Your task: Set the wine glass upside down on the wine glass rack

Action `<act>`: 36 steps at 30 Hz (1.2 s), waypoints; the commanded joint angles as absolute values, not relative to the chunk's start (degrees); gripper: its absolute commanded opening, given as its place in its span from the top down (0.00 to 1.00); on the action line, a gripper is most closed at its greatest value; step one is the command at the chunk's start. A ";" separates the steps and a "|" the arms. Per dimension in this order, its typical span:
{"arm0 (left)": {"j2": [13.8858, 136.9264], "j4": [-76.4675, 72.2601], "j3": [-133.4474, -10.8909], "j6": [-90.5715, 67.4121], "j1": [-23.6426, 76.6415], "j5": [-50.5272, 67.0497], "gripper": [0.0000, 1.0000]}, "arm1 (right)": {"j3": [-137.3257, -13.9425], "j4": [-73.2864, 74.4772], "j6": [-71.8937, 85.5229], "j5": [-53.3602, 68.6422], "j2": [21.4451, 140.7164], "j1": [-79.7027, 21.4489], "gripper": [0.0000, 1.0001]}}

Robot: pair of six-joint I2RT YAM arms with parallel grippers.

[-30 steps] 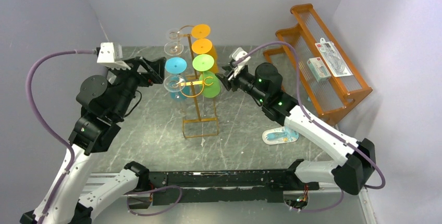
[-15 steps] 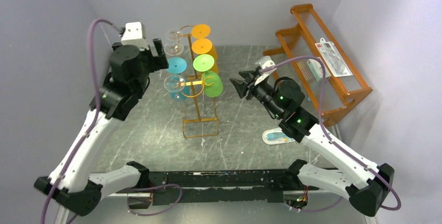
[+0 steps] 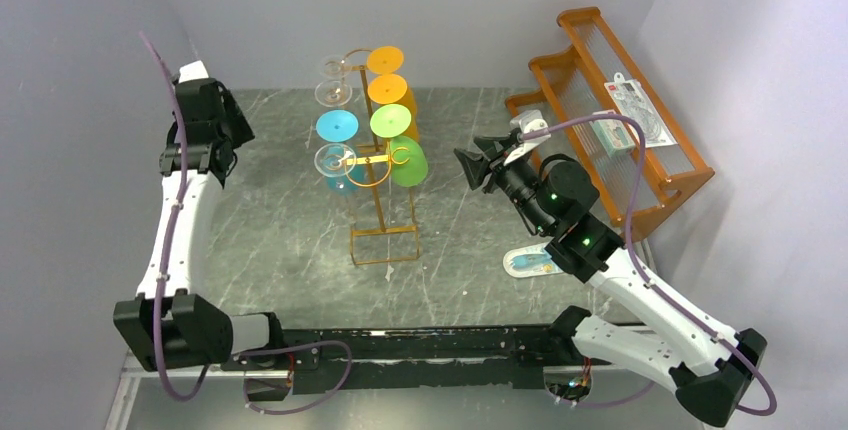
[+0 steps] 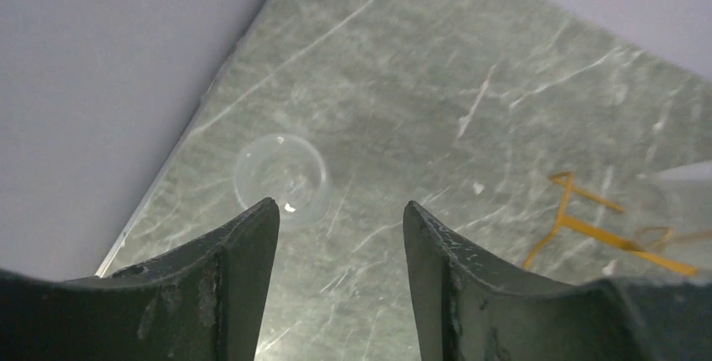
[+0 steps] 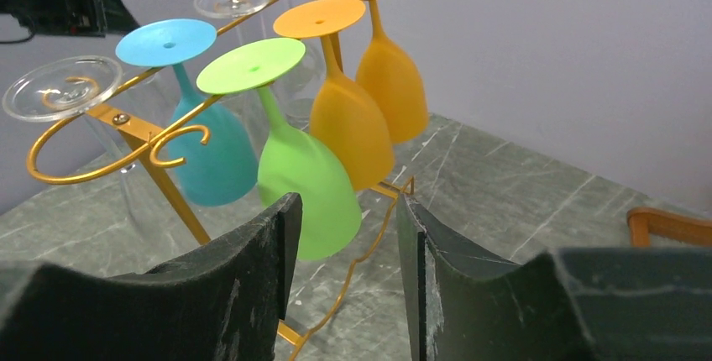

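Note:
The wine glass rack (image 3: 380, 205), a thin golden wire stand, rises mid-table with orange, green, blue and clear glasses hanging upside down on it. In the right wrist view the green glass (image 5: 302, 185), blue glass (image 5: 206, 168) and two orange glasses (image 5: 348, 126) hang close ahead. My right gripper (image 5: 347, 201) is open and empty, right of the rack (image 3: 470, 165). My left gripper (image 4: 338, 206) is open and empty, high at the far left (image 3: 200, 162). Below it a clear wine glass (image 4: 281, 178) stands on the table near the left edge, seen from above.
An orange stepped shelf (image 3: 610, 120) holding packets lines the right wall. A small white-and-blue item (image 3: 537, 262) lies on the table by the right arm. The rack's wire base (image 4: 588, 227) shows at the right of the left wrist view. Walls close in on the left and back.
The left arm swung down and left, away from the rack, and its jaws narrowed. The right gripper pulled back to the right from the green glass and opened slightly.

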State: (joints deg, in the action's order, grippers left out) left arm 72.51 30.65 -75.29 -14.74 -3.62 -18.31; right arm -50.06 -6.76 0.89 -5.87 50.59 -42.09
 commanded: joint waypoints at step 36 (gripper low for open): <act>80.92 30.51 -72.81 -13.83 -9.76 -8.29 0.95 | -50.13 -6.37 4.13 -7.50 52.12 -41.93 0.49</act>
State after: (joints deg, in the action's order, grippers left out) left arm 84.31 29.19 -70.48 -14.79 -9.34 -11.57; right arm -50.06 -5.34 3.42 -7.51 53.23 -42.09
